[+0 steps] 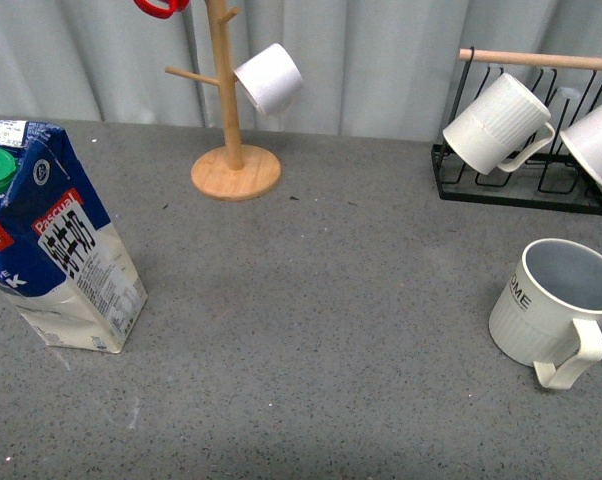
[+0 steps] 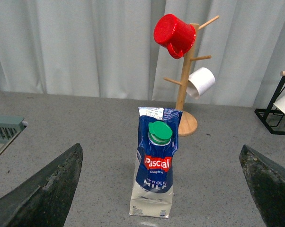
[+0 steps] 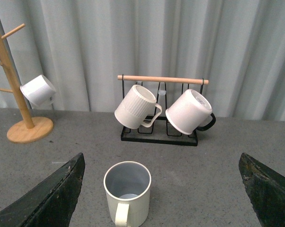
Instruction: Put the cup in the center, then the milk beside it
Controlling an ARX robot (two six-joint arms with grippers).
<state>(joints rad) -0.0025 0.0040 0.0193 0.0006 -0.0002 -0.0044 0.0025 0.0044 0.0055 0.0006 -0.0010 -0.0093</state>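
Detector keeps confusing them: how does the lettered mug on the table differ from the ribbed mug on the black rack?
Lettered mug stands upright on the table; ribbed mug hangs tilted on the rack. Lettered mug has rim text and grey-blue inside; ribbed mug shows no text. Both whitish, loop handle.
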